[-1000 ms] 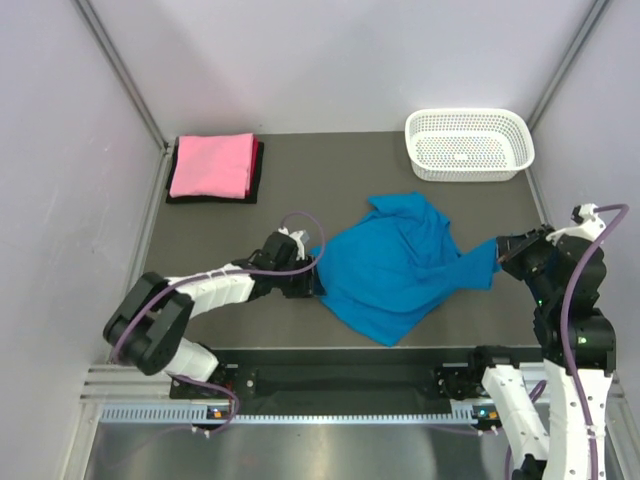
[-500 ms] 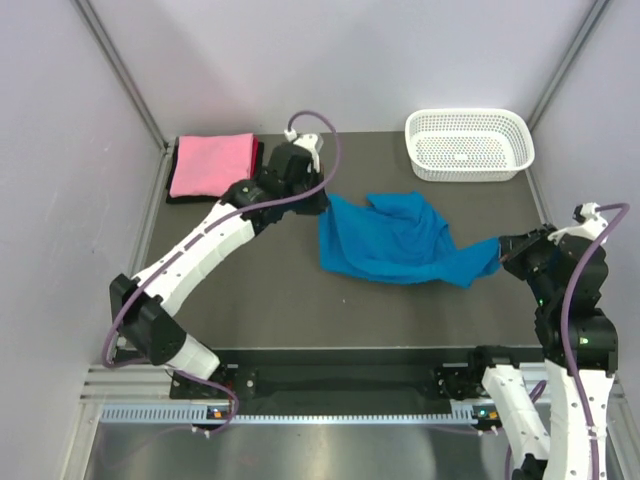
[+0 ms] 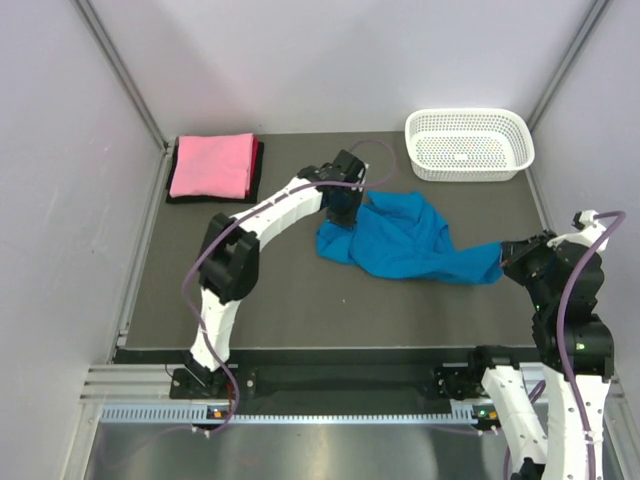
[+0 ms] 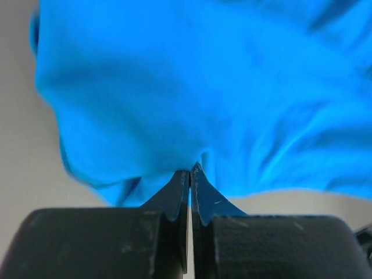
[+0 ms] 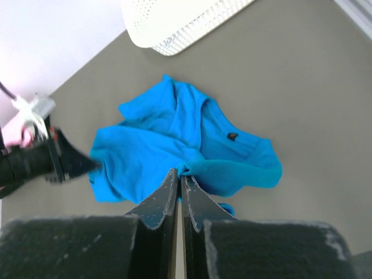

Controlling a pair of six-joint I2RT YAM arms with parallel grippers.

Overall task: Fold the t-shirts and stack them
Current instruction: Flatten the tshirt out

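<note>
Left gripper [image 4: 190, 172] clenched on the blue shirt's [image 3: 400, 242] edge, left of the basket [image 3: 468, 113]. Right gripper [image 5: 178, 174] grips its opposite end.

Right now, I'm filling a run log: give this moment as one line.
blue shirt: crumpled, unfolded | left gripper: shut on blue shirt | right gripper: shut on blue shirt | pink shirt: folded atop dark shirt

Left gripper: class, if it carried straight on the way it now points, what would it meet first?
The turquoise t-shirt: the fingers of the left gripper are shut on a fold of it, and blue cloth fills the wrist view ahead. The table probably lies just beneath, though depth is unclear.
</note>
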